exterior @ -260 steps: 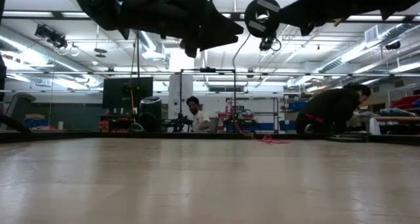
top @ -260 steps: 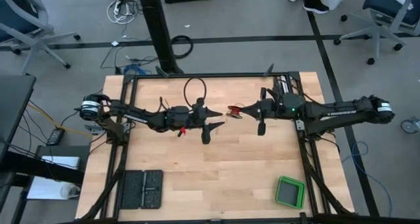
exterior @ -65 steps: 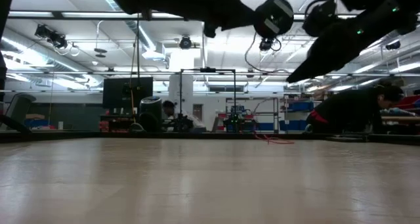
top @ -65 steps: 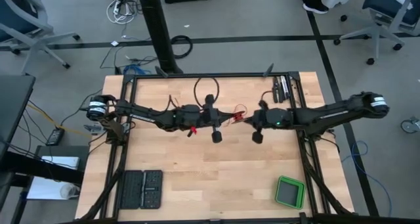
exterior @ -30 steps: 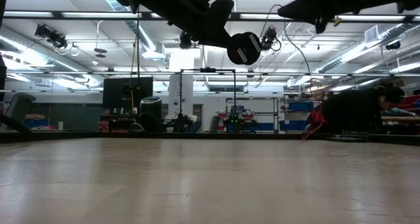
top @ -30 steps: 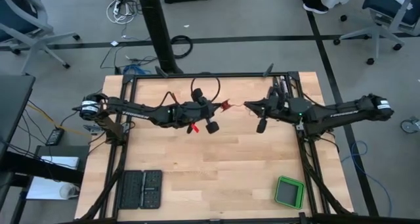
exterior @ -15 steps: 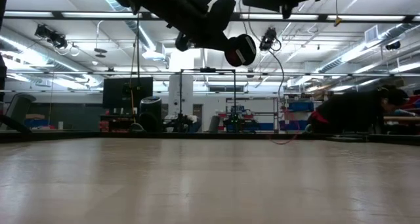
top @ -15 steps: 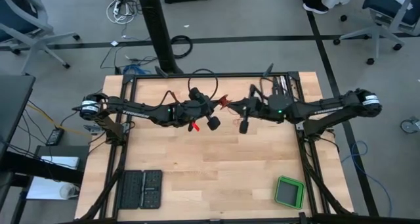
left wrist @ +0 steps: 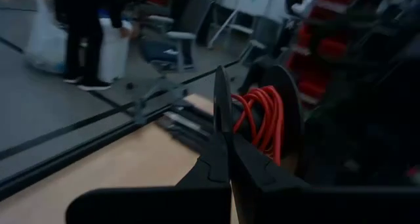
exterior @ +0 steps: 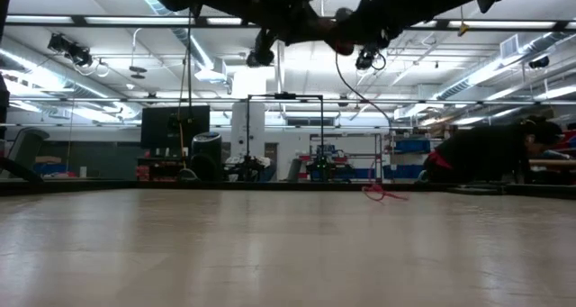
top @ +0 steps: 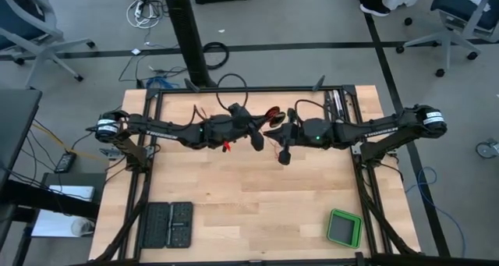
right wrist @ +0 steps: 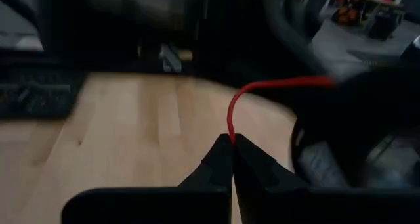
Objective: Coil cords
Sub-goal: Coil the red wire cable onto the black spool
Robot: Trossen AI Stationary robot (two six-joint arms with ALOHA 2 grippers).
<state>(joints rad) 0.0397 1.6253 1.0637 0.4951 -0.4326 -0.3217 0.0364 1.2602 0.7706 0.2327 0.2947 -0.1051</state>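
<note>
Table (top: 257, 203) front holds black tray, green box — grippers meet mid-rear, cord (right wrist: 244, 92) pinched.

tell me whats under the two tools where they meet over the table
Bare wooden table lies below the left tool and right tool, which hang above it. A red cord trails down to the far edge. The arms cover the tabletop directly beneath them.

One red cord (right wrist: 244, 92), two tools

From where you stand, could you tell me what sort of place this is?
Probably a robotics lab or workshop: a light wooden table in a black metal frame, grey rolling office chairs on a grey floor, and long ceiling light strips over distant workbenches.
</note>
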